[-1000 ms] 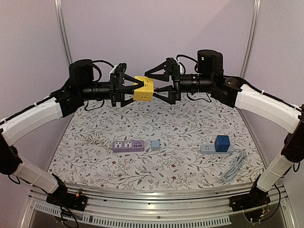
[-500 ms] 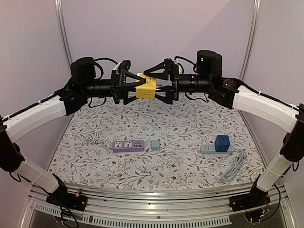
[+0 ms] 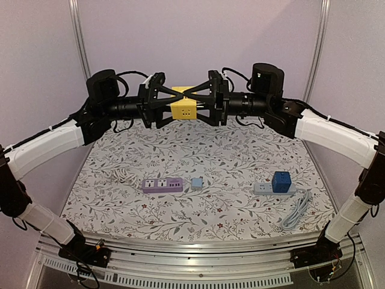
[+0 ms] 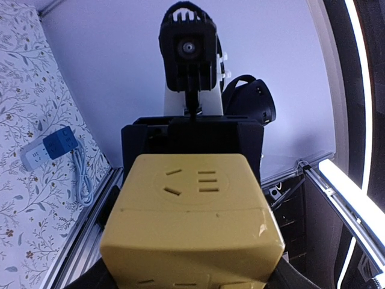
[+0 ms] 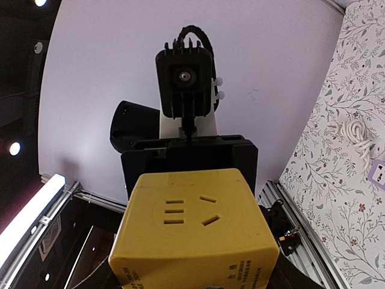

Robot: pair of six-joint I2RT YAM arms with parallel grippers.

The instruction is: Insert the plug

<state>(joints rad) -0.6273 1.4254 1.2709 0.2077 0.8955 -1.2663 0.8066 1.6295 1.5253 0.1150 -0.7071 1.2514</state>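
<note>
The plug is a yellow cube [image 3: 183, 108] with socket slots on its faces, held high above the table between both arms. My left gripper [image 3: 179, 106] is shut on it from the left. From the right, my right gripper [image 3: 187, 106] has its fingers closed against the same cube, and the two pairs of fingers cross over it. The left wrist view is filled by the yellow cube [image 4: 192, 211], which sits in the left gripper [image 4: 192, 268] with the right wrist behind it. The right wrist view mirrors this: the cube [image 5: 195, 232] sits in the right gripper [image 5: 195, 274].
On the flowered table lie a purple power strip [image 3: 162, 184], a small light-blue cube [image 3: 197, 183], and a grey strip [image 3: 264, 188] carrying a blue cube [image 3: 281, 180] with a white cable [image 3: 296, 211]. A coiled white cord [image 3: 122, 175] lies at the left.
Both arms have risen slightly. The right gripper, open beside the cube a second ago, has slid over it and closed on it. The left grip is unchanged.
</note>
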